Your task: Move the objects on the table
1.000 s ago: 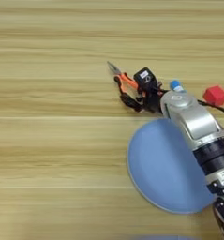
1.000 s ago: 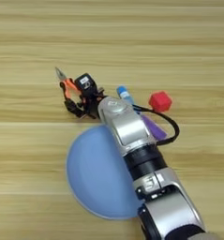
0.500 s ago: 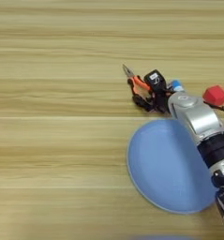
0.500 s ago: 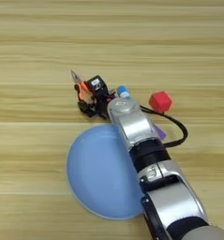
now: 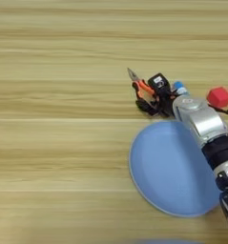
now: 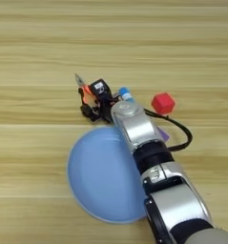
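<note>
Table point(image 5: 53, 119): right gripper point(image 5: 151, 93) on pliers point(image 5: 140, 88)

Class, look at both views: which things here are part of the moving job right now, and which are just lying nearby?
In the job:
- hand
- pliers, at the hand

Lying about:
- red cube
- glue stick
- purple bar, mostly hidden by the arm
- blue plate

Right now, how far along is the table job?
Nothing looks finished: the light-blue plate is empty. In hand: the right gripper is at the pliers, just beyond the plate's far rim; whether it grips them is unclear. Left: the red cube, the glue stick and the purple bar, both partly hidden by the forearm.
</note>
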Robot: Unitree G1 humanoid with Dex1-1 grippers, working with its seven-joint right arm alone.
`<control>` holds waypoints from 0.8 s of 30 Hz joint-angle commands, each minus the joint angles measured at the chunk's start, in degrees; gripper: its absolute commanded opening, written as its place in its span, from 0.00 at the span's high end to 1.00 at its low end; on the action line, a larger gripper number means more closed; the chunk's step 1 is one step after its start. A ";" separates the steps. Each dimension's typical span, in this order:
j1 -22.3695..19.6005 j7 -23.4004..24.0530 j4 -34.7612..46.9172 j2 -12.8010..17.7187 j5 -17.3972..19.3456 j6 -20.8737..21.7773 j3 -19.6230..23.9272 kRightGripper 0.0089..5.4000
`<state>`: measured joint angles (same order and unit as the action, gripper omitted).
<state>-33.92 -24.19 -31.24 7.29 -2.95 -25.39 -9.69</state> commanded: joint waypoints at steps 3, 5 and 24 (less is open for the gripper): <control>-5.39 0.41 2.63 0.86 -0.29 2.49 0.78 0.14; -5.38 0.39 2.97 0.95 -0.24 2.41 0.89 0.09; -3.60 -0.58 17.24 3.58 2.02 -1.89 4.27 0.00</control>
<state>-33.60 -24.80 -18.71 8.92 -1.78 -28.07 -7.11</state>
